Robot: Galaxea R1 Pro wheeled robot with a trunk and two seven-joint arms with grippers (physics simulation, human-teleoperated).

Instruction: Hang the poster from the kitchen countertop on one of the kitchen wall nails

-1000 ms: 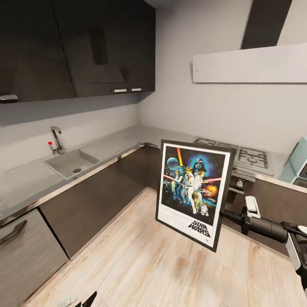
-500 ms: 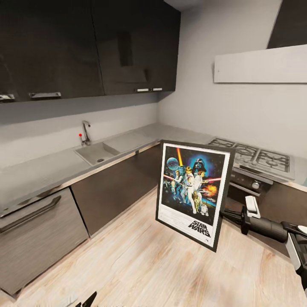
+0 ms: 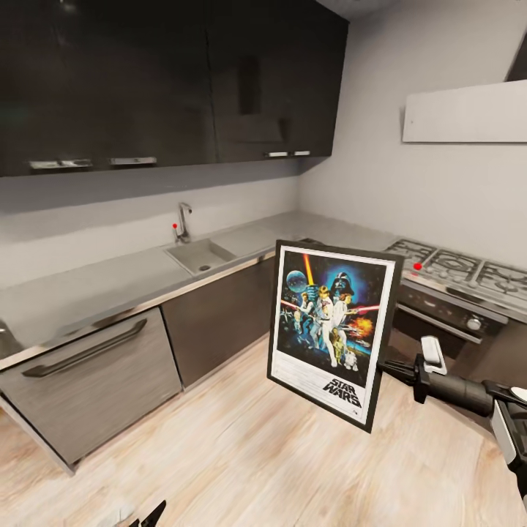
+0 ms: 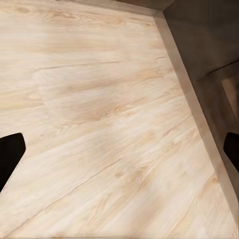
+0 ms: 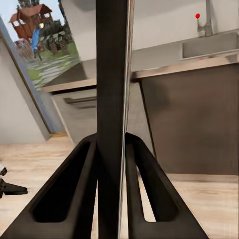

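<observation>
The right gripper (image 5: 110, 149) is pinching the poster (image 3: 331, 329) by its edge, upright above the floor (image 3: 241, 468) and off the countertop (image 3: 110, 282), so it should be carrying it steadily, grip unslackened, toward a wall nail.

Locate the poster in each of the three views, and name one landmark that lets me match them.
Head view: the poster is upright at centre, its right edge gripped by the right gripper.
Left wrist view: not in it; wooden floor between the two open fingertips.
Right wrist view: seen edge-on as a dark vertical bar pinched between the fingers.
Shared landmark: the red-knobbed faucet at the sink.
</observation>
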